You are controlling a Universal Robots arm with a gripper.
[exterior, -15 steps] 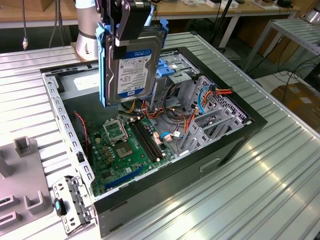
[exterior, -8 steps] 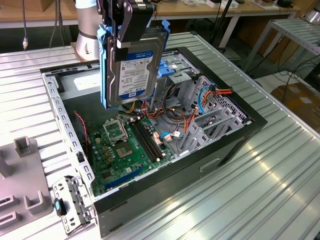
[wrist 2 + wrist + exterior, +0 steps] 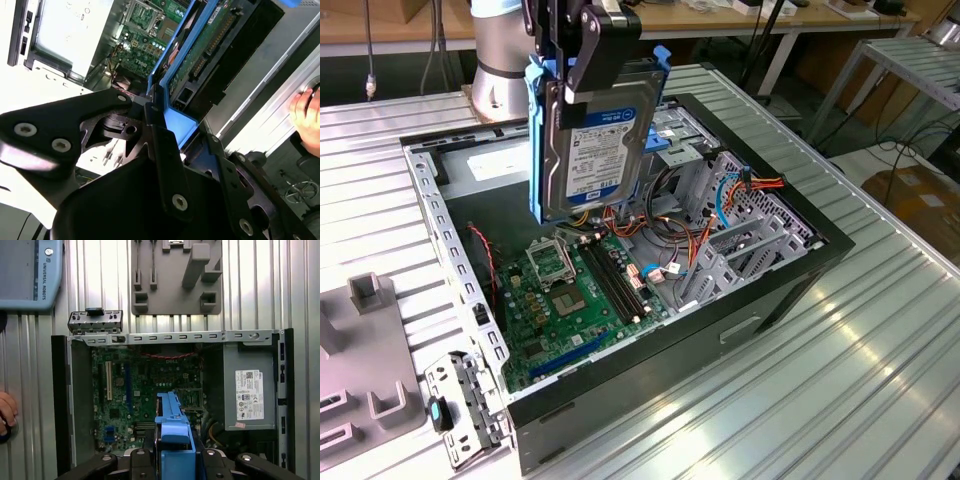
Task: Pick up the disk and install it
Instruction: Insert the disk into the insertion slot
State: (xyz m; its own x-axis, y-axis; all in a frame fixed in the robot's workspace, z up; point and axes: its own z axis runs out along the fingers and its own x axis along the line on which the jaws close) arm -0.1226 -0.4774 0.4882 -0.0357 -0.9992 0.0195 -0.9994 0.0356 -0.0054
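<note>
On the ribbed metal table (image 3: 880, 330) lies an open computer case (image 3: 790, 290), its green motherboard (image 3: 570, 310) facing up. Above the board the disk (image 3: 595, 140) hangs upright on edge, its white label turned toward the exterior camera, blue rails along its sides. The gripper (image 3: 582, 75) holds it from the top, its 2 black fingers (image 3: 588, 50) pinching the disk's flat faces

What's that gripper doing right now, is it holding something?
Gripper: shut on the disk, holding it on edge above the open computer case.
</note>
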